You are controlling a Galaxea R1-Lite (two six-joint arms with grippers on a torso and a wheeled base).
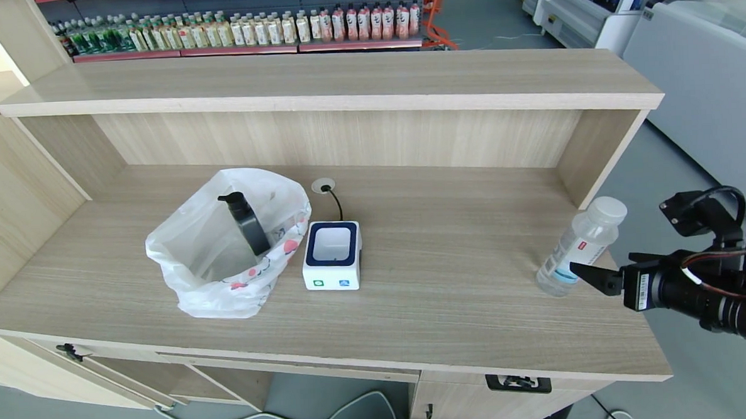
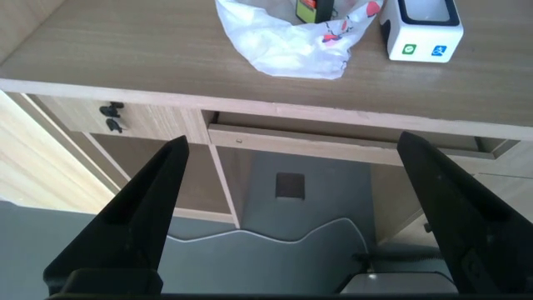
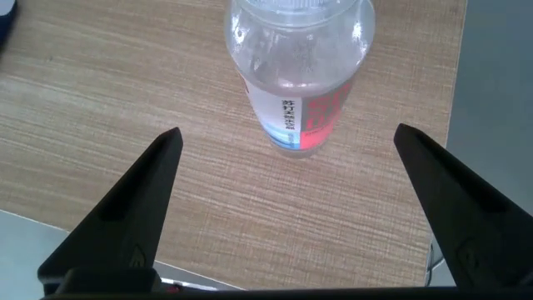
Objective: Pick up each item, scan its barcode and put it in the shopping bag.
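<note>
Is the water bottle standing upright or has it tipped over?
Upright: the bottle stands on its base near the counter's right edge, white cap on top.

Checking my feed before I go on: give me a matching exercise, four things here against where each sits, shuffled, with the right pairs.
Things:
1 water bottle
2 pump bottle
3 scanner
4 left end effector

Places:
A inside the shopping bag
B in front of the counter, higher than its top
C upright at the counter's right end
D mid-counter, right beside the bag

Pairs: 1-C, 2-A, 3-D, 4-B.
</note>
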